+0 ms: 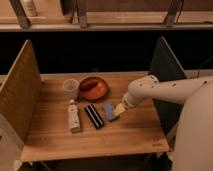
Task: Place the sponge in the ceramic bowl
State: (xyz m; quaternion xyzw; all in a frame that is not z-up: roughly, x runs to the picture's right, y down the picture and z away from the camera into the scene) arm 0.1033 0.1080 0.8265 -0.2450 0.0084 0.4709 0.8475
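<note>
The blue-grey sponge [109, 111] lies flat on the wooden table [125, 135], right of centre. My gripper [119, 109], with pale yellowish fingertips, hangs well above the sponge's right edge, clear of it, and stands open with nothing in it. The white arm [160, 91] reaches in from the right. The orange-brown ceramic bowl [94, 88] sits behind and left of the sponge, near the table's back edge, with something dark red inside it.
A translucent plastic cup [71, 88] stands left of the bowl. A pale bottle [74, 116] lies on the table's left half, with a black block [93, 116] between it and the sponge. Upright panels wall the left [20, 95] and right [167, 65] sides.
</note>
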